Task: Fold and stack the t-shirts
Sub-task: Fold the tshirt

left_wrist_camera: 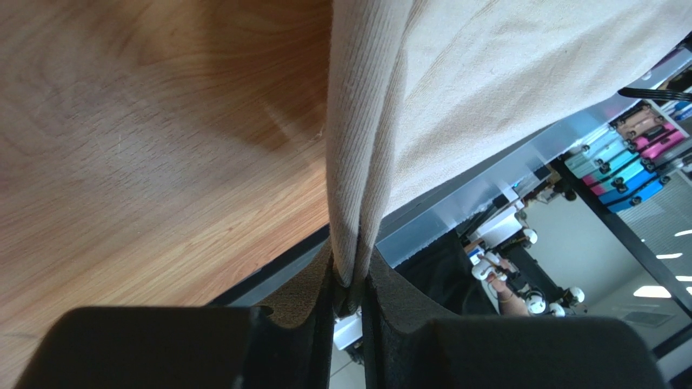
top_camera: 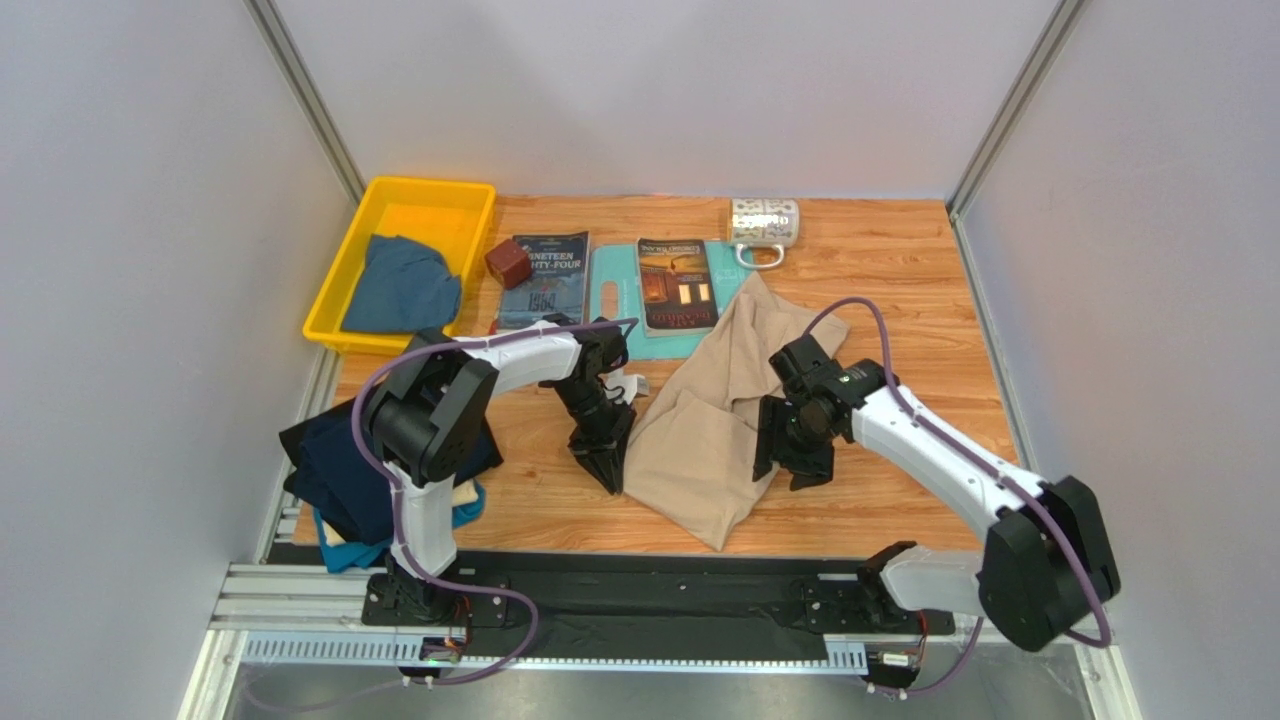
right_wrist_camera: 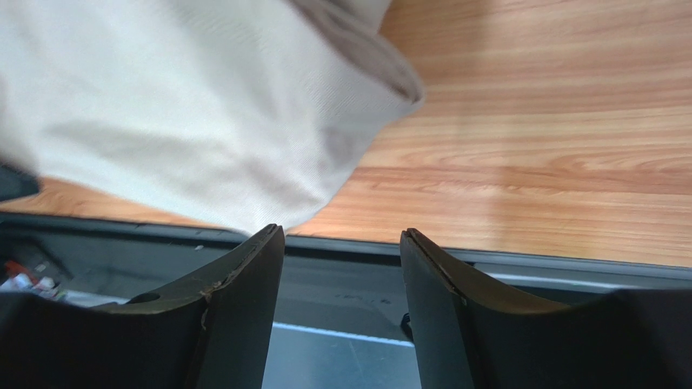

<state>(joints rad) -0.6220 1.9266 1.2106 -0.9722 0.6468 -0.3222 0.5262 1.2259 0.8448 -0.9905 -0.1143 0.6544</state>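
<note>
The left gripper [left_wrist_camera: 349, 284] is clenched on a narrow fold of the large plain beige cloth t-shirt [left_wrist_camera: 487, 81], though how firmly the pads bite is hard to judge. The right gripper [right_wrist_camera: 341, 237] stands released, with its jaws apart and nothing between them, just beside the shirt's edge. The shirt lies crumpled on the wooden tabletop [top_camera: 902, 300], between both arms. A dusty-blue shirt [top_camera: 398, 285] sits in the yellow plastic bin [top_camera: 436, 210]. A dark navy shirt [top_camera: 323, 458] is heaped at the table's left edge.

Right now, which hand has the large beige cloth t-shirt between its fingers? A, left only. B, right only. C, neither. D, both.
A: the large beige cloth t-shirt is pinched in the left hand, while the right hand stands open with nothing between its fingers.
</note>
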